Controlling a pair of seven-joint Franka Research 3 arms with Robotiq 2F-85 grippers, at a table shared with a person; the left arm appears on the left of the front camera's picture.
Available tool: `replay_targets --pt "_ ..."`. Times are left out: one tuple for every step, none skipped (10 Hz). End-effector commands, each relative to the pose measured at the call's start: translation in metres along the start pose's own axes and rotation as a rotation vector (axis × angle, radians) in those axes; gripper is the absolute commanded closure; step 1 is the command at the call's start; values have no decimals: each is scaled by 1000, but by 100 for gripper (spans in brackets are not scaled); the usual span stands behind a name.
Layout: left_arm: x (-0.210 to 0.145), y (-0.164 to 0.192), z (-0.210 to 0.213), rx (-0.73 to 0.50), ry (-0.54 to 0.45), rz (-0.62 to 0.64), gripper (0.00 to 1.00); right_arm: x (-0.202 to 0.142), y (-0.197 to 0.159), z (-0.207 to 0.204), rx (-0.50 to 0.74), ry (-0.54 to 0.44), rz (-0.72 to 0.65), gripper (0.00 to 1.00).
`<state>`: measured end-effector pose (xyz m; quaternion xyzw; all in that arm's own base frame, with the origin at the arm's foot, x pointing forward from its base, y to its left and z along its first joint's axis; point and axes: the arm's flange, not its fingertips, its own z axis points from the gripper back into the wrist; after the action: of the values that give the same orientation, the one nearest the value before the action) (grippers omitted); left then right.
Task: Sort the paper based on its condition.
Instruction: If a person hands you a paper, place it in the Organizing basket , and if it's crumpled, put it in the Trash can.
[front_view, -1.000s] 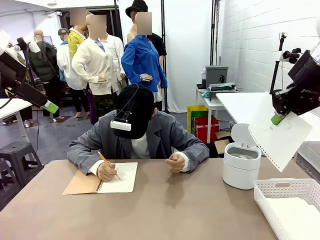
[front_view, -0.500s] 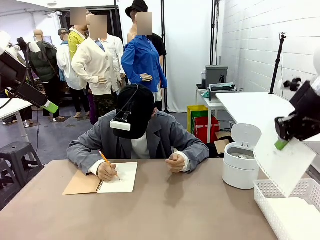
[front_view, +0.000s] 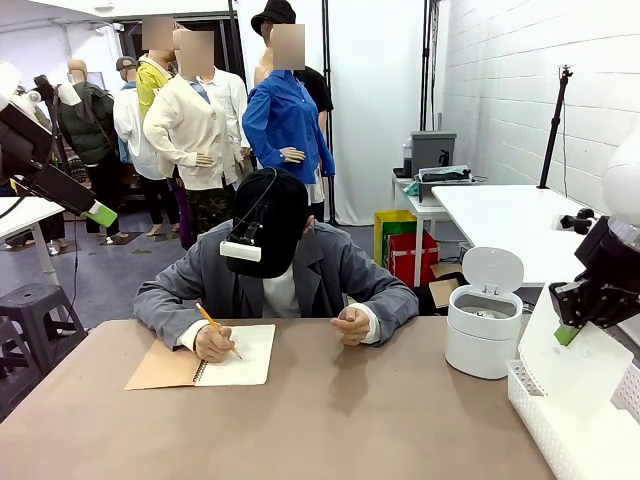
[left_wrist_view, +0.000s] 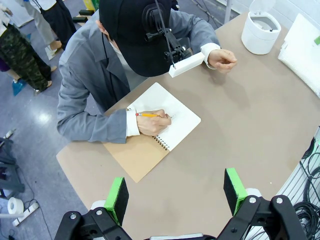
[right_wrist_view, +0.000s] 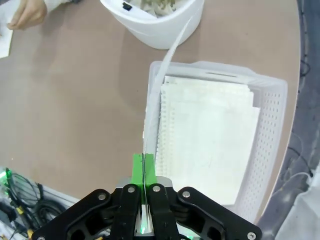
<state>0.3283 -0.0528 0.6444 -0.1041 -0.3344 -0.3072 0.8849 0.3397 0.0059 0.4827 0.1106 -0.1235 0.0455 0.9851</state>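
The right pincer (right_wrist_view: 143, 165) is clamped on the edge of a thin sheet of paper (front_view: 578, 380) hanging over the white basket (right_wrist_view: 272, 115), likely floppy and easily creased, best pinched at that edge, while the left pincer (left_wrist_view: 175, 180) gapes empty

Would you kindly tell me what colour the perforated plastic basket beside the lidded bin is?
White; the perforated plastic basket shows best in the right wrist view.

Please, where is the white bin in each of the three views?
Front view: bin right of centre, lid raised.
Left wrist view: bin in the top right corner.
Right wrist view: bin at the top edge, seen from above.
Shared landmark: the person's closed hand, near it in all three.
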Motion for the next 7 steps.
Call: replay_targets --pt "0 0 0 1 0 -3 0 -24 -9 -22 -22 7 8 100" --pt "0 0 0 1 0 -3 0 -31 -8 -32 -5 28 5 100" --pt "0 0 0 1 0 -3 0 -41 -9 -41 -6 58 1 100" --pt "0 0 0 1 0 -3 0 -50 -13 -50 -17 72 -9 100" --pt "0 0 0 1 0 -3 0 -58 -14 -57 -16 78 -30 100" --pt "0 0 0 1 0 -3 0 -64 -16 -61 -4 94 -40 100" --pt "0 0 0 1 0 -3 0 -71 -15 -62 9 103 -45 100"
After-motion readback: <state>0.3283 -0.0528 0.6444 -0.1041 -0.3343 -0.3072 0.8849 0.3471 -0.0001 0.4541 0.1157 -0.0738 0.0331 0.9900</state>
